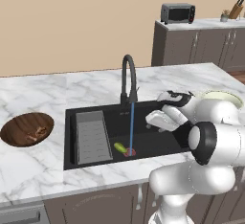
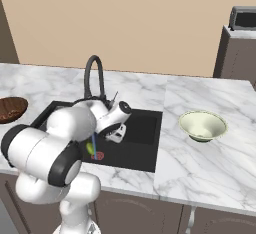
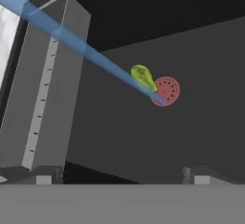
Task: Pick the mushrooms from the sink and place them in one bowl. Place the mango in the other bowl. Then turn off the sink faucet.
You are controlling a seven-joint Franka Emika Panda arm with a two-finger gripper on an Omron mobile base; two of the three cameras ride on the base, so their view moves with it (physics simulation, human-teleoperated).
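Two small brown mushrooms (image 1: pixel 36 133) already sit in the dark wooden bowl (image 1: pixel 19 125), leaving the yellow-green mango (image 1: pixel 119 147) by the black sink's (image 1: pixel 158 141) red drain (image 1: pixel 129 151), water running, gripper (image 3: pixel 122 176) spread wide, empty.

mango (image 3: pixel 142 77) yellow-green | sink (image 1: pixel 158 144) black | drain (image 3: pixel 166 90) red | counter (image 1: pixel 48 89) white-grey marble

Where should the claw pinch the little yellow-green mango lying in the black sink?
Probably across the mango's narrow middle, coming straight down from above. It lies flat on the floor of the sink, long and slim, so the fingers fit either side of its short width. One end sits right by the red drain under the stream of water, so the claw would reach through the water.
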